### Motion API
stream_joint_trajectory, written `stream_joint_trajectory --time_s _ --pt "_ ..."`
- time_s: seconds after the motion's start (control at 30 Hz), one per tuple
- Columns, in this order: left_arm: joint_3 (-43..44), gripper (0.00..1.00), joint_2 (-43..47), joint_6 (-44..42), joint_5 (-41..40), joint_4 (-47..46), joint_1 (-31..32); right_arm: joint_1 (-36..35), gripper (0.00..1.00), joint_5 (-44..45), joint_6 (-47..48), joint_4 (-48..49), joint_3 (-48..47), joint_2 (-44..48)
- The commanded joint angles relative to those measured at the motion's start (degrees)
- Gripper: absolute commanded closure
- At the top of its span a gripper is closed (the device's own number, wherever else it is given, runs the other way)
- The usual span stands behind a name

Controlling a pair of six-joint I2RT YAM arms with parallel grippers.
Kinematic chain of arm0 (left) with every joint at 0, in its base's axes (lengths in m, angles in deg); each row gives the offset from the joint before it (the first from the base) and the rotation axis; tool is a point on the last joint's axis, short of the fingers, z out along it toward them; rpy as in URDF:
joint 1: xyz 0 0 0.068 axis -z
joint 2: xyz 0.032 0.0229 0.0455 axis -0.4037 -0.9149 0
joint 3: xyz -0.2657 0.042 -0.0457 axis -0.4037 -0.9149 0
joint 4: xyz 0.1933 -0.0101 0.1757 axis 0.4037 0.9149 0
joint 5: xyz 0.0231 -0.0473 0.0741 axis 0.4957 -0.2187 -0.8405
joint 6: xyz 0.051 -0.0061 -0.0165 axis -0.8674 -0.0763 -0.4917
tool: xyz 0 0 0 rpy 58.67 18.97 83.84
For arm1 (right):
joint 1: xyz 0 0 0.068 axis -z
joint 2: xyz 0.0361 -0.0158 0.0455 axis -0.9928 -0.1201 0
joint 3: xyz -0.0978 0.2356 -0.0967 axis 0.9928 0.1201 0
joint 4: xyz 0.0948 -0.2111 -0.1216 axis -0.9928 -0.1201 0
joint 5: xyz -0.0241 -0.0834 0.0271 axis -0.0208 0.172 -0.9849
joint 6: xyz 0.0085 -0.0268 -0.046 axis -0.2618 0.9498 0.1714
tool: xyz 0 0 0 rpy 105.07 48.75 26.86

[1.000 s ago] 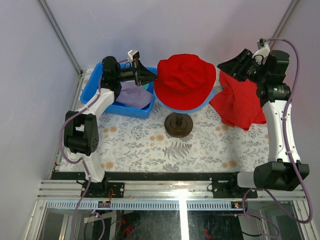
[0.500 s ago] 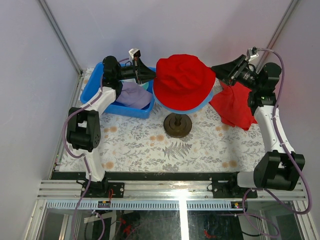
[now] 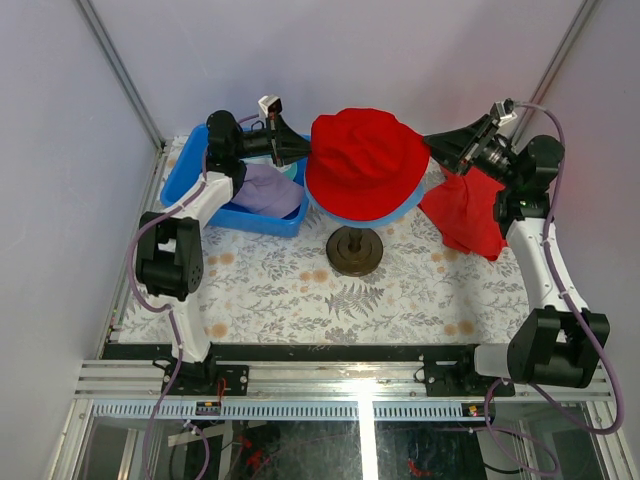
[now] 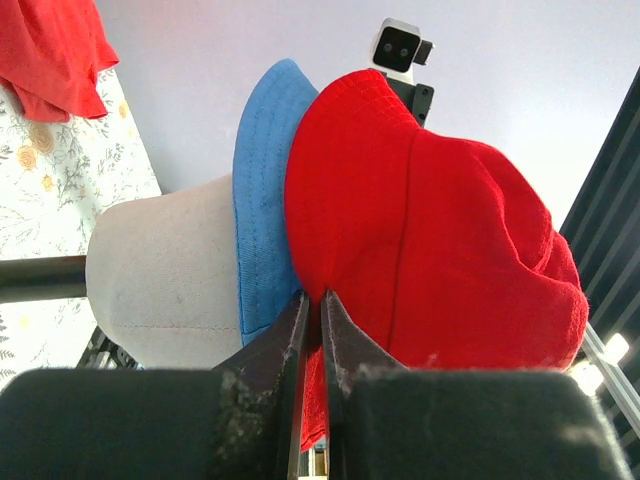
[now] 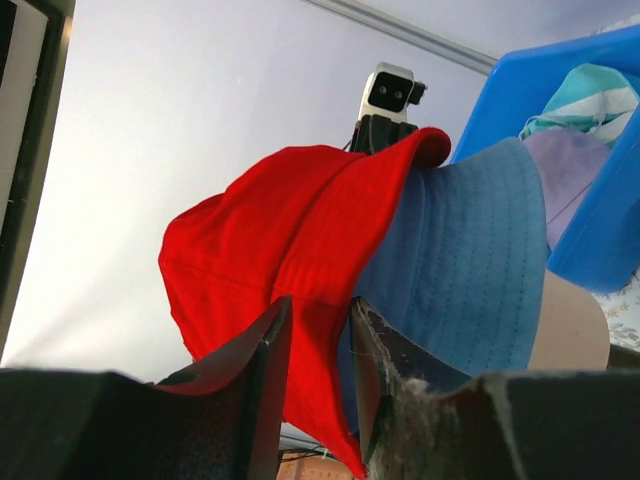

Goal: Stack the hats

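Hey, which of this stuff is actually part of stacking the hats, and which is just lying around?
Part of the job: red hat, blue hat, lilac hat, teal hat, mannequin head, round stand base.
Just there: blue bin, flat red cloth.

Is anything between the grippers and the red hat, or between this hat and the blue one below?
Nothing visible. The left gripper pinches the red hat at its brim, the right gripper straddles that brim; the hat lies directly on the blue hat.
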Motion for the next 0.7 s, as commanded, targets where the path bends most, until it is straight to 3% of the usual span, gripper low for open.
stream_joint_trajectory --time_s 0.0,0.1,0.23,0.67 --pt "2.02 0.96 -1.51 -0.60 -0.86 -1.59 -0.56 -1.35 0.65 -2.27 -2.43 4.31 0.55 1.42" --pt "2.06 0.96 -1.40 -0.60 -1.05 -1.52 -0.56 -2.93 0.73 -1.47 -2.97 5.15 1.47 1.19" --pt "1.29 0.97 -0.92 -0.71 -1.31 -1.82 -0.58 -4.35 0.97 0.11 -1.99 4.56 4.31 2.36" --pt "-2.51 1.00 0.13 -0.44 -2.17 -3.45 -1.68 -4.27 1.00 2.19 20.33 -19.87 14.72 10.08"
